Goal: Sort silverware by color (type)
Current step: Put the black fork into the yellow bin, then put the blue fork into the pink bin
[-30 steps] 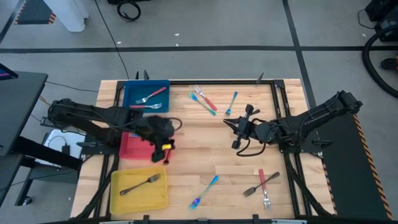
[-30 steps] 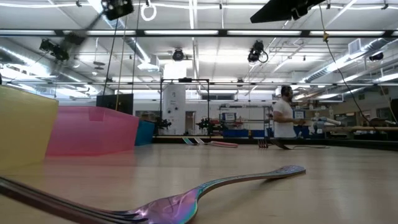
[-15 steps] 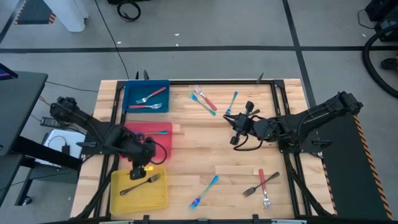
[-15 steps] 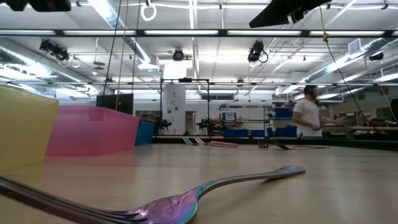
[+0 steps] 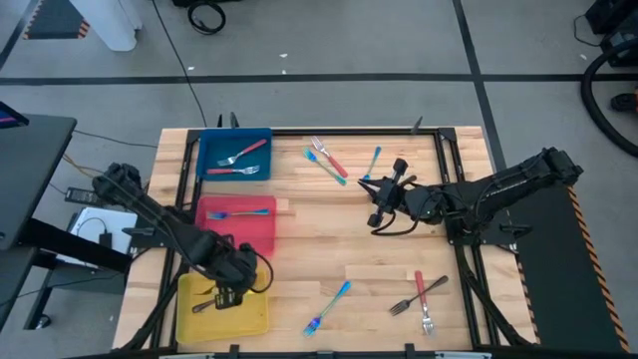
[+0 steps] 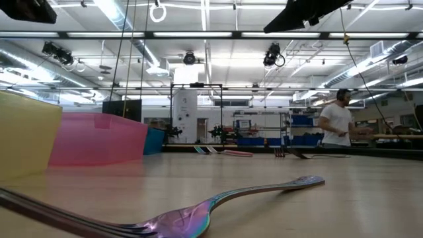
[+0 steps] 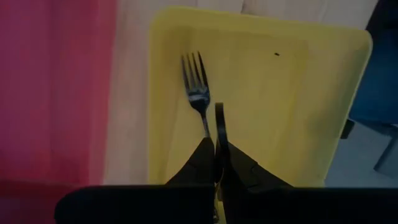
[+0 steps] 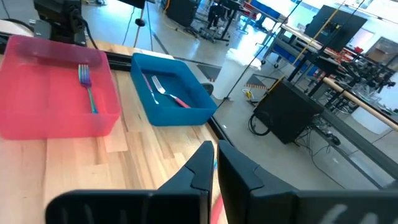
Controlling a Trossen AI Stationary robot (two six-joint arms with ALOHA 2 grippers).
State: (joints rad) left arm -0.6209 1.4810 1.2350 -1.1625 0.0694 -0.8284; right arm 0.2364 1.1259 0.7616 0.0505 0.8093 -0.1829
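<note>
One grey fork [image 7: 198, 93] lies in the yellow tray [image 7: 323, 93] directly under my left gripper [image 7: 219, 134], whose fingers are closed on another grey fork. I can't tell whether my right gripper [image 5: 384, 201] grips anything; a blue fork [image 5: 371, 165] lies just beyond it.

arms: 2, dark, jointed | left tool [image 5: 231, 295]: yellow marking | cables: black
</note>
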